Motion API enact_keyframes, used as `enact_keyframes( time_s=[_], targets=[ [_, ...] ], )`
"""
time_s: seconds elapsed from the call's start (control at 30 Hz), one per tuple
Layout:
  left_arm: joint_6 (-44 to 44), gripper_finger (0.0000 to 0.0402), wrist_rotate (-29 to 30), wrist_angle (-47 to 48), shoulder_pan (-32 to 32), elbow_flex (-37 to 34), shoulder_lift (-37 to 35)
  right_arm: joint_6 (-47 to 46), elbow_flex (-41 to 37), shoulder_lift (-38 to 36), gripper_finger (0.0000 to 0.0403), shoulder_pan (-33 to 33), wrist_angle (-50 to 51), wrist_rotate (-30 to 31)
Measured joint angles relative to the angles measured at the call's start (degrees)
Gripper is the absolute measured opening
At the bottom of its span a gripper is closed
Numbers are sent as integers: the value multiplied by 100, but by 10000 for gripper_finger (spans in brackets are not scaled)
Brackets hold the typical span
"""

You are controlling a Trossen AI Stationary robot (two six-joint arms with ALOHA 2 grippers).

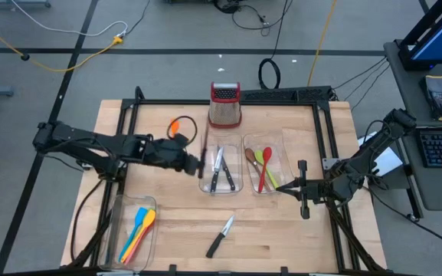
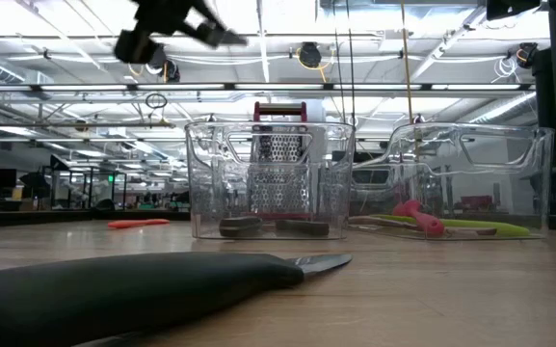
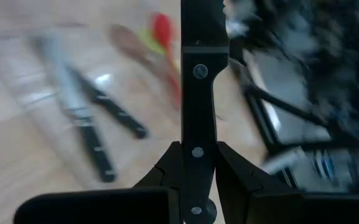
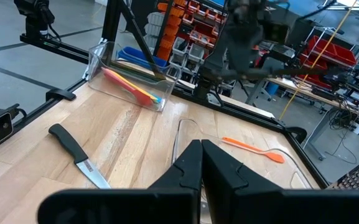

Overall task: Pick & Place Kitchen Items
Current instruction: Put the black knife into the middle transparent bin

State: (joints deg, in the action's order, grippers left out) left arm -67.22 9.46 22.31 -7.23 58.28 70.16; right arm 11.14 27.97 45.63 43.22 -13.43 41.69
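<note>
I am taking the middle tray (image 1: 240,182), the clear one already holding two black-handled knives (image 1: 221,170), as my landmark and going left to right from there.

Far to its left and nearer the table's front edge, another clear tray (image 1: 116,222) is keeping the bright spatulas (image 1: 138,230) together, which suggests the sorting is by kind. Behind and left of the middle tray, an orange spoon (image 1: 179,123) is lying loose on the wood, so it is likely waiting its turn.

My left gripper (image 3: 198,163) is hovering at the middle tray's left edge, its fingers pinching the riveted black handle of a knife (image 3: 199,74). I am holding it by the handle so the blade points away from me toward the tray, where I judge it belongs with the other knives.

In front of the middle tray, one more knife (image 1: 219,238) is lying alone on the table. Behind the tray the grater (image 1: 224,104) is standing upright.

Just right of it, a third tray (image 1: 278,142) is holding the red, green and brown spoons (image 1: 263,165).

My right gripper (image 1: 288,188) is waiting at that tray's front right corner, fingers pressed together on nothing.
</note>
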Motion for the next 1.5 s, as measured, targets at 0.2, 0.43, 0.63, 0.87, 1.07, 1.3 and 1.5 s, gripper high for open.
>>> enact_keyframes(
  time_s=[0.2, 0.43, 0.63, 0.87, 1.07, 1.3, 1.5],
  targets=[
    [1111, 48, -501, -1149, -375, -3, 376, 0, 0, -2, 0, 1, 5, 0],
    [2538, 48, -1715, -3197, -667, -2, 1011, 0, 0, 0, 0, 0, 42, 0],
    [2863, 48, -2148, -3948, -760, -2, 1396, 0, 0, -2, 0, 0, 41, 0],
    [1934, 48, -1548, -3656, -760, -2, 1491, 0, 0, 0, 0, 1, 42, 1],
    [284, 48, -675, -2342, -657, -2, 1498, 7, 0, 0, 0, 0, 41, 2],
    [41, 48, -349, -1753, -452, 3, 1559, 18, -2, 0, 0, 0, 39, 13],
    [-85, 48, -342, -592, -188, 619, 1904, 127, -2, -1, 0, 0, -4, 17]
  ],
)
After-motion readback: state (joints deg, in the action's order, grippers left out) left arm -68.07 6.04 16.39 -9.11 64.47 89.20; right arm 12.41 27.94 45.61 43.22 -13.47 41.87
